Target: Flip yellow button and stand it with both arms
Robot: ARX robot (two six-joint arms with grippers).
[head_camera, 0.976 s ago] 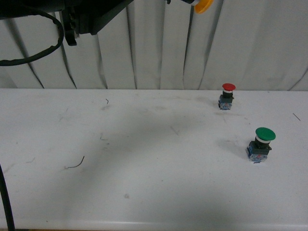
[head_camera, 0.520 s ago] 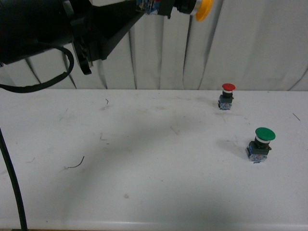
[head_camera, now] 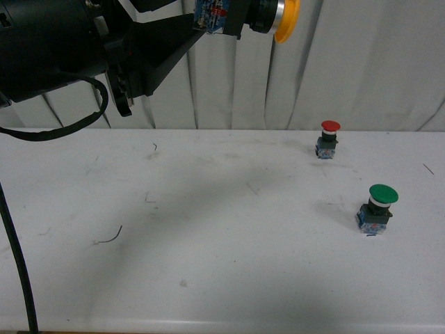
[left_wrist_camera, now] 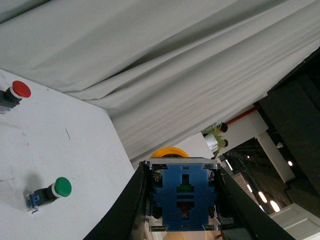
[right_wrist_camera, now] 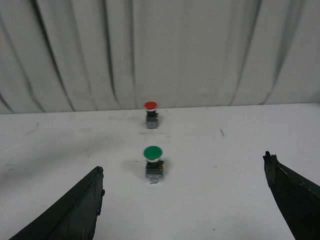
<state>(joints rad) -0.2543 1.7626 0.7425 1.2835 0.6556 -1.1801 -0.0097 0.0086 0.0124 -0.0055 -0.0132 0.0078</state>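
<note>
While right jaws gape, left jaws clamp the yellow button (left_wrist_camera: 185, 192) between them.

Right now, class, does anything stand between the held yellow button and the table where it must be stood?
Nothing visible does. The yellow button hangs in the left gripper above the table; the red button and green button stand off to the right.

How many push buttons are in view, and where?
3: yellow button aloft in the left gripper; red button far, green button nearer, both upright on the table, right side.
</note>
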